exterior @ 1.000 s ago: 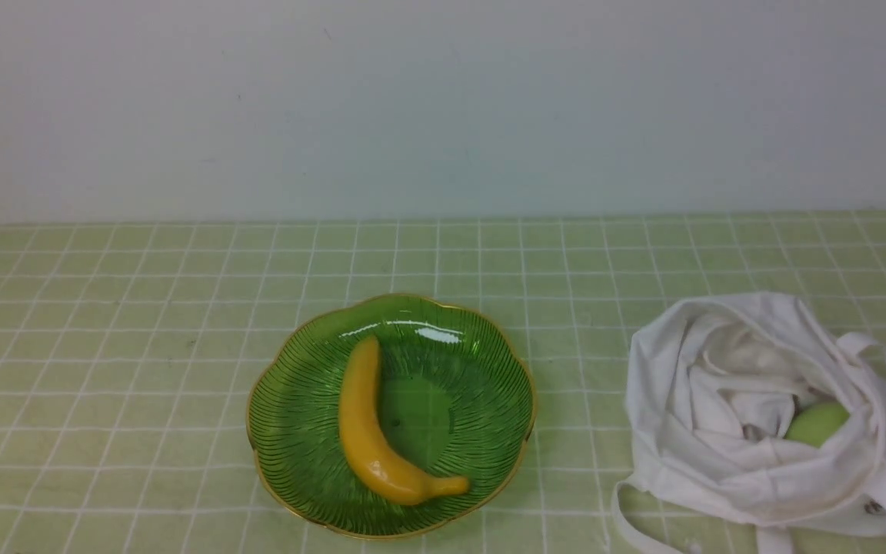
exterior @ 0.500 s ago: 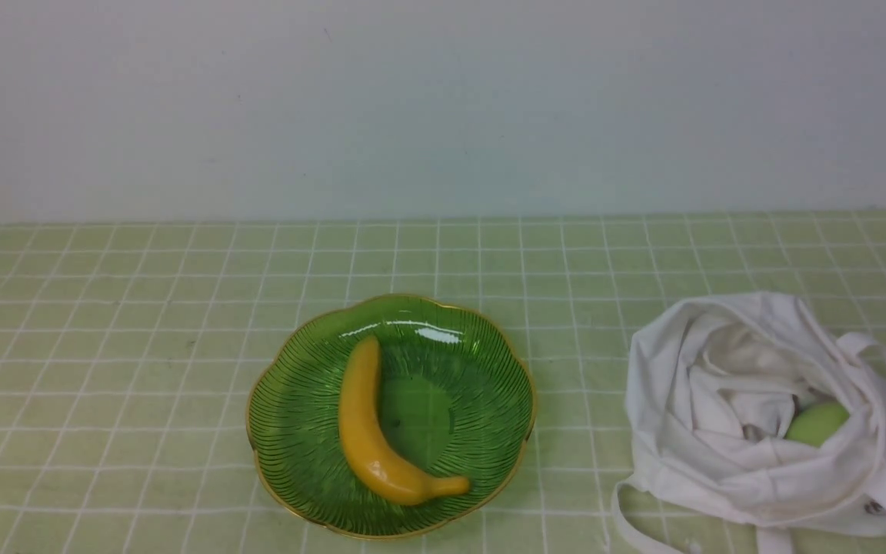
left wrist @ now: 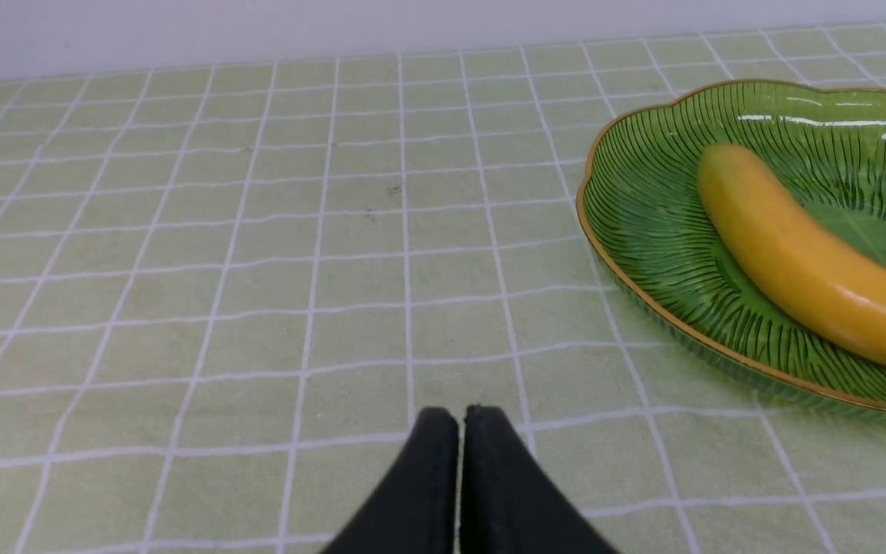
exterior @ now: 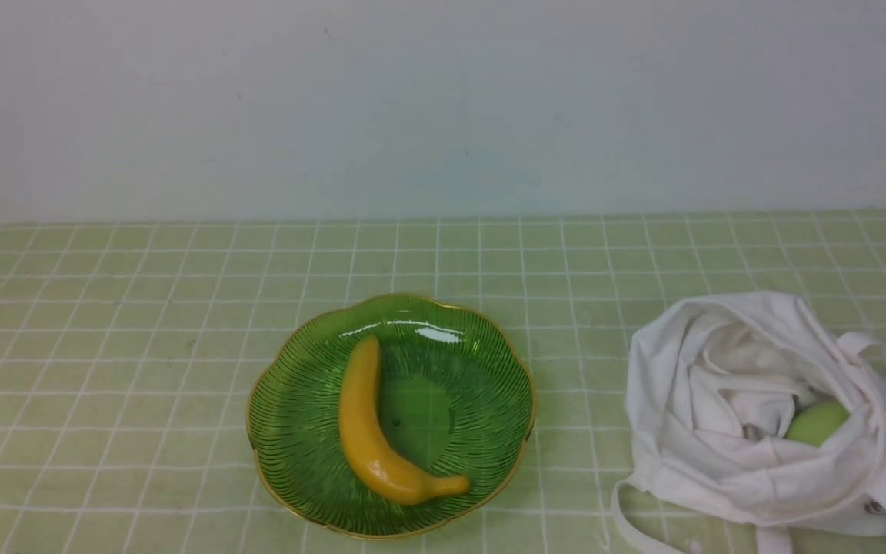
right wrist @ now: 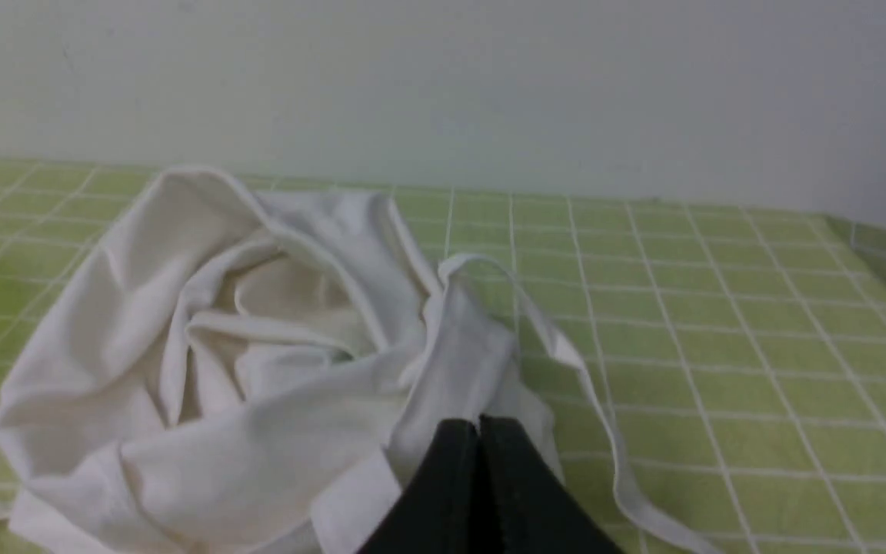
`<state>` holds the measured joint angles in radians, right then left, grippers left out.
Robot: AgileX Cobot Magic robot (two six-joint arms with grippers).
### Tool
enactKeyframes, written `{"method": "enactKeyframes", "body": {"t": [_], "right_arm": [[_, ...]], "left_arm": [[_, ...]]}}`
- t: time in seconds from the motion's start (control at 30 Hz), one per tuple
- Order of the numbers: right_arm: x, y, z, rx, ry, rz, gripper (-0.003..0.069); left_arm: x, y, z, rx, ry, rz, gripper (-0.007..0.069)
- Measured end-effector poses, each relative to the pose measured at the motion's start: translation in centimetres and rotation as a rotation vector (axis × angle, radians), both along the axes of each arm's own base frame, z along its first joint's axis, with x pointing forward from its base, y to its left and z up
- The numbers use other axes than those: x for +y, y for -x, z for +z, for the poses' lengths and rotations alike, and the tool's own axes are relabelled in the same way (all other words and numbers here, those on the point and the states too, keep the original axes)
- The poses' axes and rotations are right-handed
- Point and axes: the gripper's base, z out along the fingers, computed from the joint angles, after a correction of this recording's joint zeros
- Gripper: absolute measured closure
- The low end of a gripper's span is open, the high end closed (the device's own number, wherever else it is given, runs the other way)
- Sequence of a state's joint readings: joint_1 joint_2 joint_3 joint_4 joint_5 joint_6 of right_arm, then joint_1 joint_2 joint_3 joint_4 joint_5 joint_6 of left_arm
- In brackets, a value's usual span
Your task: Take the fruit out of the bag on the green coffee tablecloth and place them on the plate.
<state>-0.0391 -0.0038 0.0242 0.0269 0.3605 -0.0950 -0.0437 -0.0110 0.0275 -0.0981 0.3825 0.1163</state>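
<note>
Front view: As you look forward from between the arms, you see no arm and no end effector in this picture.
Plate: You find the plate (exterior: 489, 362) on the green coffee tablecloth (exterior: 104, 346) that covers the bench, near the middle and toward the near edge.
Banana: It lies inside the plate, on its left half; the banana (exterior: 370, 431) curves from the far side down to the near side, stem end pointing right.
Bag: You see the bag (exterior: 689, 431) crumpled on the cloth, well apart from the plate on the right, mouth open upward, straps trailing at the near edge.
Green fruit: The small round green fruit (exterior: 817, 422) sits inside the bag, at its right side, partly covered by folds.

Left wrist view: Where the left end effector (left wrist: 458, 419) enters the picture, its two black fingers (left wrist: 431, 462) press together, clenched on nothing.
Position: It hangs over bare cloth; the plate and banana lie off to one side, apart from it.

Right wrist view: Where the right end effector (right wrist: 478, 429) shows, its fingers (right wrist: 451, 477) meet tip to tip, clenched and holding nothing you can see.
Position: It sits just beside the bag's near folds and a strap; it is clear of the cloth.
Green fruit: Hidden from this camera by the folds.
</note>
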Motion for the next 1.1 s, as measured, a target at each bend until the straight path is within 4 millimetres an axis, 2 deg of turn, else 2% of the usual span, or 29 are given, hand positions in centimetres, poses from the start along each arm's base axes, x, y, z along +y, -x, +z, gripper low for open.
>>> {"method": "enactKeyframes", "body": {"t": [1.1], "right_arm": [[-0.01, 0.06, -0.09, 0.012, -0.030, -0.008, 0.0666]], "left_arm": [[0.00, 0.00, 0.00, 0.000, 0.000, 0.000, 0.0632]]}}
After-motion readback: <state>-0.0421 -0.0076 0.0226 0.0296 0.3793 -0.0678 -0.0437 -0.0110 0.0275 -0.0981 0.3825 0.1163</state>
